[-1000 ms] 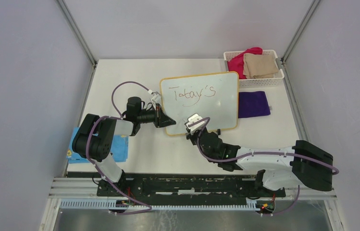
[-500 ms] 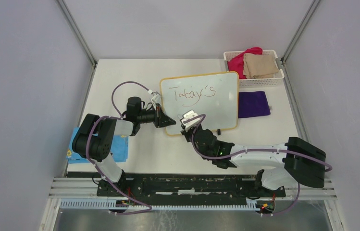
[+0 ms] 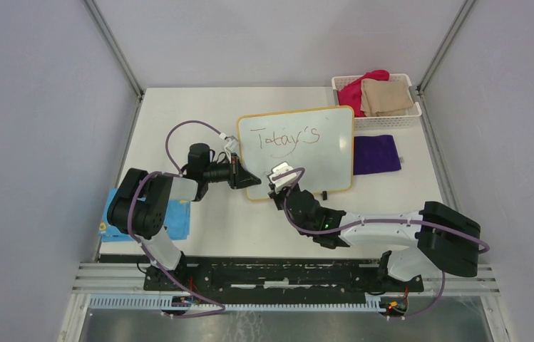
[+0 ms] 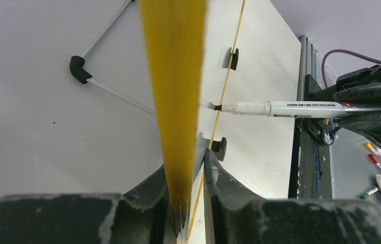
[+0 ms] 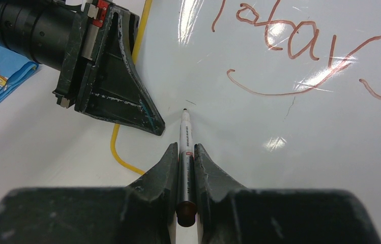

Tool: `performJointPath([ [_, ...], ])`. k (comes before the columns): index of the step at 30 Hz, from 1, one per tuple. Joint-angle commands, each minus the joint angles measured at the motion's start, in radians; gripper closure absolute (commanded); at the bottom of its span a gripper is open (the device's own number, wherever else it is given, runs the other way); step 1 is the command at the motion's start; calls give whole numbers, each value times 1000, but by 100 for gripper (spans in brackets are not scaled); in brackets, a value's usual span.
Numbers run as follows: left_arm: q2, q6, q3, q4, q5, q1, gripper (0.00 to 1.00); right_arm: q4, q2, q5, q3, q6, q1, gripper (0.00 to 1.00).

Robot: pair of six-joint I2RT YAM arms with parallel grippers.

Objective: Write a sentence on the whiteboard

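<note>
The whiteboard (image 3: 324,164), yellow-framed, lies tilted mid-table. My left gripper (image 3: 248,182) is shut on its lower left edge; in the left wrist view the yellow frame (image 4: 175,91) runs up from between the jaws of the left gripper (image 4: 188,203). Of the sentence (image 3: 289,137), one line in red-brown strokes reads "Totay's" (image 5: 300,43). My right gripper (image 5: 184,152) is shut on a white marker pen (image 5: 184,133). The pen's tip sits at the board's bare lower left, just below the writing. From the left wrist the pen (image 4: 280,108) reaches the board surface.
A white basket (image 3: 392,121) with pink and beige cloths stands at the back right. A purple cloth (image 3: 376,154) lies right of the board. A blue cloth (image 3: 171,217) lies at the left table edge under the left arm.
My right arm has swung left and slightly forward, carrying the pen a little way over the board's lower left area. The left arm and the board have not moved.
</note>
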State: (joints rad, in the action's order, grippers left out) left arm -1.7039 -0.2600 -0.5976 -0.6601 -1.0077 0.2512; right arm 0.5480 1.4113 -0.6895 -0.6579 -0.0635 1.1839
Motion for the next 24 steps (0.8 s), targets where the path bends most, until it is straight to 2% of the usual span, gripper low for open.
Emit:
performJointPath([
  [1,-43,64,12,139,108,25,98,-7,8,-12,-33,-29,-11,100],
  [16,-44,62,11,139,108,24,98,-46,-67,-24,78,-82,-12,100],
  [24,-42,63,12,139,108,25,98,-43,-94,-33,65,-62,-24,100],
])
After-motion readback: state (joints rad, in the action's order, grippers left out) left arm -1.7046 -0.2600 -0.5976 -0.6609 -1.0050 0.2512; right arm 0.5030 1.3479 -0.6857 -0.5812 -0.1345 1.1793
